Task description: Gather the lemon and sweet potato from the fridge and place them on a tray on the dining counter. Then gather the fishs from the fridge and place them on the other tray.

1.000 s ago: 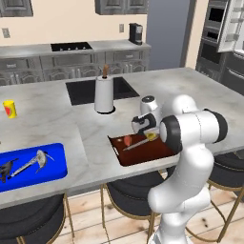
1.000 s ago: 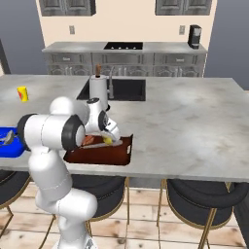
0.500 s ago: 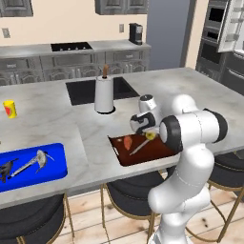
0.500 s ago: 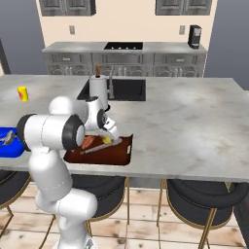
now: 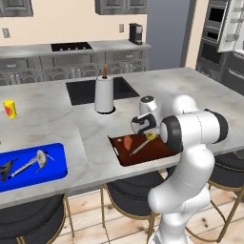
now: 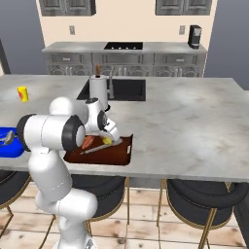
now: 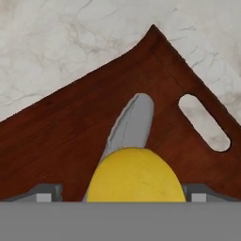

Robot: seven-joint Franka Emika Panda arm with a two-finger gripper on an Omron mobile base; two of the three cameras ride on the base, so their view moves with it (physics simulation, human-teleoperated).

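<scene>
The lemon (image 7: pixel 134 175) lies on the reddish-brown tray (image 5: pixel 151 151), which sits at the near edge of the table (image 5: pixel 200 90), and the jaws of the gripper (image 7: pixel 121 194) stand wide apart on either side of the fruit, one clear of its skin and the other touching it. Under the lemon, a grey knife blade (image 7: pixel 132 123) rests on the tray. The sweet potato (image 5: pixel 127 142) lies on the same tray, just beside the blade on the side away from the lemon. So the first half of the job looks finished, with the release of the lemon as the step in hand. On the blue tray (image 5: pixel 31 166), well apart along the table from the reddish-brown tray, fish (image 5: pixel 38 159) already lie. Next, I judge, the arm should lift straight up without nudging the lemon.
</scene>
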